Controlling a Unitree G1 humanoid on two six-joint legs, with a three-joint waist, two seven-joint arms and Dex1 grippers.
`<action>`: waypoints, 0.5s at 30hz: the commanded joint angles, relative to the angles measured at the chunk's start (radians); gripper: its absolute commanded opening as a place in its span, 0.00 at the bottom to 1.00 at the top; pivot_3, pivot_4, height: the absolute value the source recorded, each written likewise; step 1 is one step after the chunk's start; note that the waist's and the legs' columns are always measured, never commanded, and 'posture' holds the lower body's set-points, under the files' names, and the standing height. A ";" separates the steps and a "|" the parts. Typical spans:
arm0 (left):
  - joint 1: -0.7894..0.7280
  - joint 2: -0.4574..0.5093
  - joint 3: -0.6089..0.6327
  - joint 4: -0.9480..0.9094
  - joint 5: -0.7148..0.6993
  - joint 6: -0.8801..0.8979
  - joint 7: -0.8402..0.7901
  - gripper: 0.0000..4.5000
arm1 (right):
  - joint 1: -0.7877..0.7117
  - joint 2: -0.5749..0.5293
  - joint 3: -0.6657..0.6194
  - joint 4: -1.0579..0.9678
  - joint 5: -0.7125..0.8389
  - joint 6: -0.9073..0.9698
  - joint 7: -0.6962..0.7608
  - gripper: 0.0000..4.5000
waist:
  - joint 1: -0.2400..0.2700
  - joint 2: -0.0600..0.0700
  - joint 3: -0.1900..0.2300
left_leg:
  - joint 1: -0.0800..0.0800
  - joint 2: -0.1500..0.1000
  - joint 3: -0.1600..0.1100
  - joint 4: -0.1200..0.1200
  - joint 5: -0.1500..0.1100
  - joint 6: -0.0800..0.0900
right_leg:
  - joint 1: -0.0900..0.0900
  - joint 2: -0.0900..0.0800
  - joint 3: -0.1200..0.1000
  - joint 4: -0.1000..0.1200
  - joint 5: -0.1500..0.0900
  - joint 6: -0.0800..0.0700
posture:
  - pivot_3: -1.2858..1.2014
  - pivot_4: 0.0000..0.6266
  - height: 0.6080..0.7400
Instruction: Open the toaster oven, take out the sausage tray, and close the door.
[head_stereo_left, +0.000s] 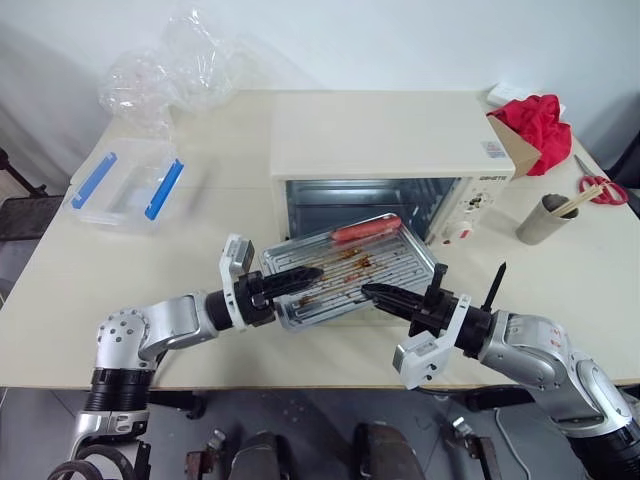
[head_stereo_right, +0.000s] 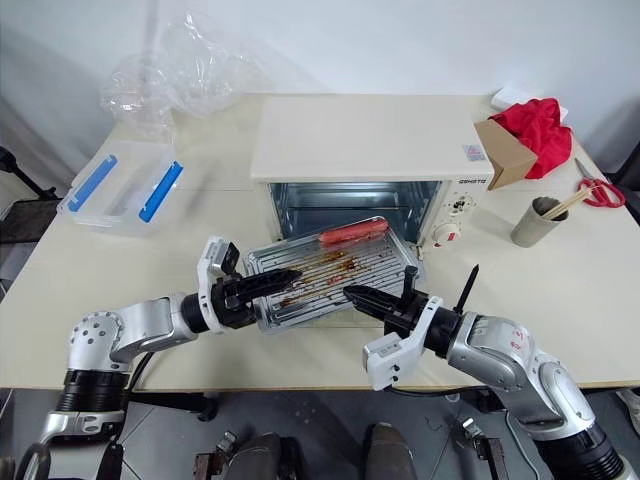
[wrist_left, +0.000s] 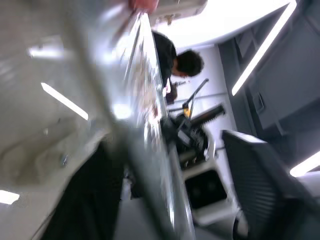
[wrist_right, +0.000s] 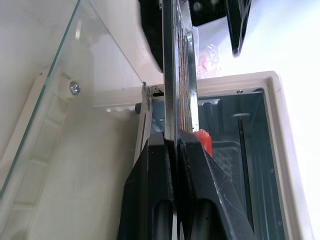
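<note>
A cream-white boxy toaster oven (head_stereo_left: 392, 140) is standing on a pale desk (head_stereo_left: 130, 270), its front opened so that the dark metal cavity is showing. The door (wrist_right: 75, 115) is lying lowered in front of the oven; in the right wrist view its glass pane and cream frame are sitting just below the tray. A panel with a red button is sitting at the oven's right end.

The sausage tray (head_stereo_left: 350, 270), a silvery ribbed rectangle smeared with brown grease, is hanging tilted just in front of the oven's opening, clear of the cavity. One long red sausage (head_stereo_left: 366, 230) is lying along the tray's edge nearest the oven.

The right gripper (head_stereo_left: 372, 292) is reaching in from the front, its jaws clamping the tray's near right edge, pinched tight on the thin metal. The left gripper (head_stereo_left: 305, 274) is lying over the tray's left edge, its black fingers pointing across the greasy ribs; whether its jaws are gripping the tray cannot be told.

To the left of the oven a clear plastic box (head_stereo_left: 125, 187) with blue clips is resting, and crumpled clear plastic wrap (head_stereo_left: 170, 70) is lying behind that. To the right of the oven are a red cloth (head_stereo_left: 535, 125) in a cardboard box, a grey cup (head_stereo_left: 543, 220) holding sticks, and red-handled scissors (head_stereo_left: 600, 187)
</note>
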 joint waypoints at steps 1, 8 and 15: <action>-0.012 -0.021 0.011 -0.039 -0.033 -0.020 0.035 0.35 | -0.004 -0.001 -0.013 -0.024 0.028 -0.011 -0.003 0.00 | 0.000 0.000 0.000 | 0.000 0.000 0.000 0.000 0.000 0.000 | 0.000 0.000 0.000 0.000 0.000 0.000 | 0.52 0.24 1.00; -0.010 -0.062 0.030 -0.053 -0.033 -0.010 0.088 0.01 | 0.001 0.002 -0.014 -0.027 0.046 -0.005 0.010 0.00 | 0.001 0.000 0.000 | 0.000 0.000 0.000 0.000 0.000 0.000 | 0.001 0.000 0.000 -0.005 0.000 0.000 | 0.52 0.24 1.00; -0.006 -0.084 0.068 -0.038 -0.033 0.030 0.109 0.00 | 0.012 0.006 -0.023 -0.026 0.134 0.064 0.064 0.14 | 0.002 0.000 0.000 | 0.000 0.000 0.000 0.000 0.000 0.000 | 0.001 0.000 0.000 -0.005 0.000 0.000 | 0.52 0.24 1.00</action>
